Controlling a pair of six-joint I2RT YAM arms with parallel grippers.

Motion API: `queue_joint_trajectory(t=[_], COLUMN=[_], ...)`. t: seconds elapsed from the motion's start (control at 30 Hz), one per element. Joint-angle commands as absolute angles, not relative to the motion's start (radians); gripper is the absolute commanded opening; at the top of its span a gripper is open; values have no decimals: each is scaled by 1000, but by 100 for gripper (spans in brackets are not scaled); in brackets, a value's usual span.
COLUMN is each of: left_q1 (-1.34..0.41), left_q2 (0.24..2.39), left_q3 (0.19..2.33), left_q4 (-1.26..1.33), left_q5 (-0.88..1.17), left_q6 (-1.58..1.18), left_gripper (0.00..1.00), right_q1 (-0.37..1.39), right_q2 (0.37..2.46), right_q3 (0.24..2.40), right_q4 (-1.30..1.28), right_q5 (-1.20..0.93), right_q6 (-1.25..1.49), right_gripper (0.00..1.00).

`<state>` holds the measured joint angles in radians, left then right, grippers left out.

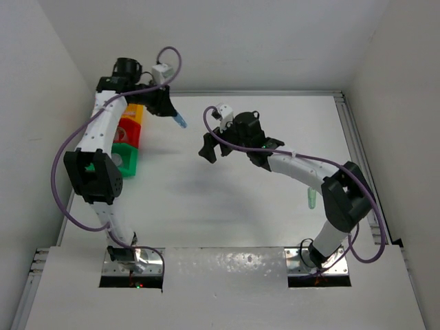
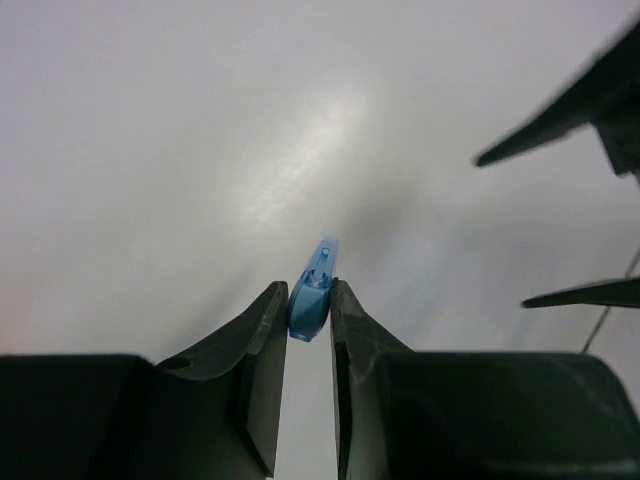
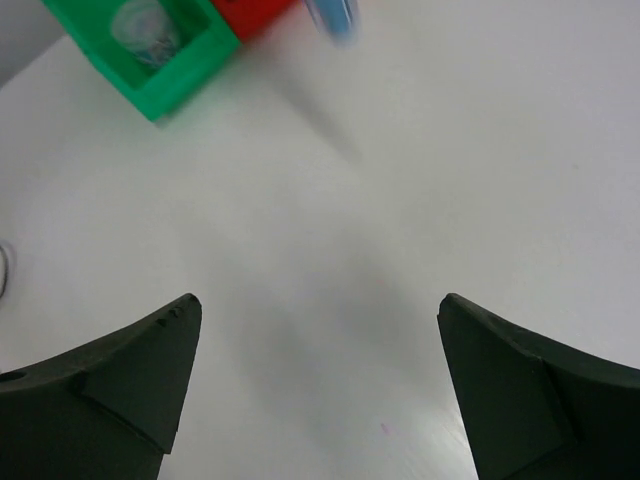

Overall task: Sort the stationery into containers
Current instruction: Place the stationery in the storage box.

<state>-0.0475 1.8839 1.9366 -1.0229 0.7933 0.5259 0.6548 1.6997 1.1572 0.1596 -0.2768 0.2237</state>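
My left gripper point(image 1: 175, 117) hangs above the table beside the bins, shut on a short blue stick point(image 1: 181, 122). In the left wrist view the blue stick point(image 2: 315, 290) is pinched between the fingertips point(image 2: 308, 300), its tip pointing away. The yellow bin point(image 1: 137, 110), red bin point(image 1: 129, 130) and green bin point(image 1: 129, 168) stand in a row at the left, partly hidden by the left arm. A pale tape roll point(image 3: 145, 25) lies in the green bin point(image 3: 190, 80). My right gripper point(image 1: 207, 148) is wide open over bare table point(image 3: 320, 310), with nothing between its fingers. A green stick point(image 1: 311, 199) lies by the right arm.
The red bin point(image 3: 255, 15) and the blurred blue stick point(image 3: 333, 18) show at the top of the right wrist view. The right gripper's fingers point(image 2: 560, 110) reach into the left wrist view from the right. A raised rail point(image 1: 357, 158) borders the table's right side.
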Motion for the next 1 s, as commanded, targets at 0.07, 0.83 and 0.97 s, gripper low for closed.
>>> queue_joint_trajectory(t=[0.07,0.83,0.97], left_q1=[248,457,449], left_q2=[1939,2385,2439], left_q3=[2019,2252,2253], left_q4=[-741,-394,-405], left_q5=[738,667,661], left_q6=[207,40,54], left_gripper=[0,0,0], right_q1=[641,638,638], right_q2=[1557,1446,1448], right_q3=[1080,922,965], right_q4=[92,-107,-173], right_q5=[-132,-2,24], right_q6=[183,229,216], right_gripper=[99,99,99])
